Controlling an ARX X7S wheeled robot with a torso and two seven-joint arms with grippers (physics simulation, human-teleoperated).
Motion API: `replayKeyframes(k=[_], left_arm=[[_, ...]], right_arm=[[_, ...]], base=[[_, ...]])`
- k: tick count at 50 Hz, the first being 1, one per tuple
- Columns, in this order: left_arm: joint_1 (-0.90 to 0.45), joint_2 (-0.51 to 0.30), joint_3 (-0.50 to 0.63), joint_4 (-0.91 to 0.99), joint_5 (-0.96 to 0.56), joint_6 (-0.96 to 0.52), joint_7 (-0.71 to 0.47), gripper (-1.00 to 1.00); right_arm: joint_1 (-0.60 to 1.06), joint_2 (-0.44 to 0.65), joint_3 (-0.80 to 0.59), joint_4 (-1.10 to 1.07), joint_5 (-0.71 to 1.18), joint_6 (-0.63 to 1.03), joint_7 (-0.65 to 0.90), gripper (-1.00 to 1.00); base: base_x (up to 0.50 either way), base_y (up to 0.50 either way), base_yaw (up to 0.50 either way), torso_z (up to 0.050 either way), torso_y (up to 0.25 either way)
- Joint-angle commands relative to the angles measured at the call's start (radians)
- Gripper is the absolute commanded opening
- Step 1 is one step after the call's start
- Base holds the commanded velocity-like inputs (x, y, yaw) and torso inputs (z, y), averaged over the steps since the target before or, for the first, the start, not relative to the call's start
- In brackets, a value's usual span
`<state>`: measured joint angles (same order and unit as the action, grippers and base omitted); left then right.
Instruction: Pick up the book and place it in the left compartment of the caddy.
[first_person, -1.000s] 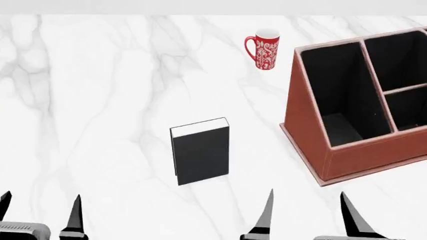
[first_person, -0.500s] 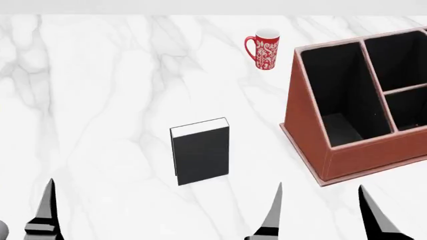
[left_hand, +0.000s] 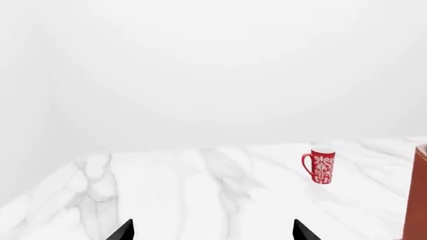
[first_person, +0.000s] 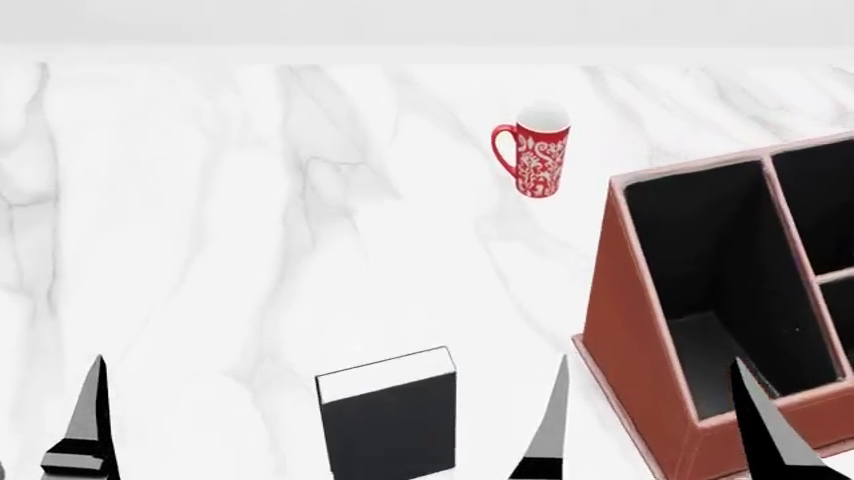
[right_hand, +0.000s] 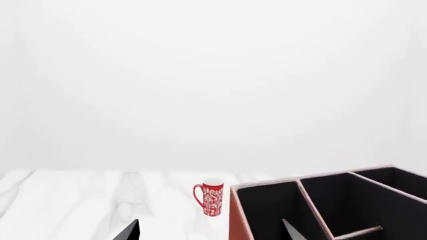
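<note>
Pre-grasp: book (first_person: 388, 420) upright on counter (first_person: 200, 250), untouched.
Right gripper (first_person: 647, 425) fingers wide, empty; left likewise. Next: straddle book, then caddy (first_person: 641, 330) left compartment (first_person: 714, 290).

The book (first_person: 387, 420) now sits lower in head view.

Matt leather-look caddy (first_person: 638, 330); glossy mug (first_person: 535, 160); polished marble tabletop (first_person: 200, 250).

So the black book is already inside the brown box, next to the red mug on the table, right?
Not quite. The head view shows the black book standing on the marble table, outside the brown box. The red mug is on the table, as you said.
</note>
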<state>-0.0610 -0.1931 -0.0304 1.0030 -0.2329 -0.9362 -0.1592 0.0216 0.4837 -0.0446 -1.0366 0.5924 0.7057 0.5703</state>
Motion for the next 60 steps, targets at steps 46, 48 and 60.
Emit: replayKeyframes(k=[46,48,60], left_arm=[[-0.005,-0.042,-0.005,0.010,-0.090,0.007,-0.064,1.00],[-0.004,-0.044,-0.004,0.009,-0.092,0.009,-0.066,1.00],[-0.114,-0.115,-0.190,0.043,-0.255,-0.090,-0.074,1.00]], right_arm=[[-0.007,0.179,-0.101,0.000,0.033,-0.215,0.135,1.00],[0.000,0.190,-0.109,-0.003,0.028,-0.210,0.152,1.00],[0.183,0.310,-0.090,0.027,0.412,-0.101,0.180,1.00]], base=[[0.14,-0.22,0.00,0.000,0.001],[0.50,0.00,0.00,0.000,0.000],[0.29,0.00,0.00,0.000,0.001]])
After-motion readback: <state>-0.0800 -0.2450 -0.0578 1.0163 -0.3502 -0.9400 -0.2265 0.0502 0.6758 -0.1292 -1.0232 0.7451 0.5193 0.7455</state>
